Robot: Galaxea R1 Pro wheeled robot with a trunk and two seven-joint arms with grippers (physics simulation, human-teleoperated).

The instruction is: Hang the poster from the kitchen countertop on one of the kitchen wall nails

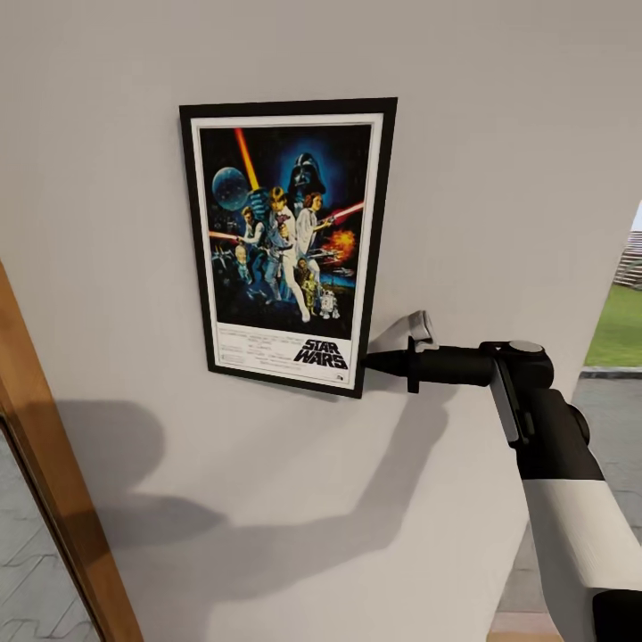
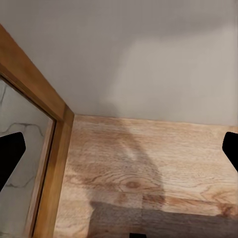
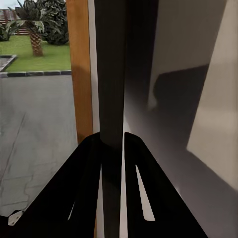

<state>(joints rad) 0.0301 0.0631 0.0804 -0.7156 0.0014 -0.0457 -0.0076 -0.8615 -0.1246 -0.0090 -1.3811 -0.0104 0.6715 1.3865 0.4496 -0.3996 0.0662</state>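
Note:
The Star Wars poster [image 1: 285,241], black-framed with a white inner border, is held just off the light-grey wall [image 1: 499,178], slightly tilted. My right gripper [image 1: 370,361] reaches in from the right and is shut on the poster's lower right edge. In the right wrist view that edge is a dark upright strip [image 3: 111,74] pinched between the two black fingers [image 3: 84,168] of the right gripper [image 3: 113,144]. My left gripper [image 2: 119,153] hangs open over the floor, holding nothing. Any wall nail is hidden and the kitchen countertop is out of view.
A wooden door frame [image 1: 53,464] runs down the left, also seen from the left wrist [image 2: 44,99] beside a wood-plank floor [image 2: 148,168]. Right of the wall's end an opening shows paving and grass [image 1: 615,330].

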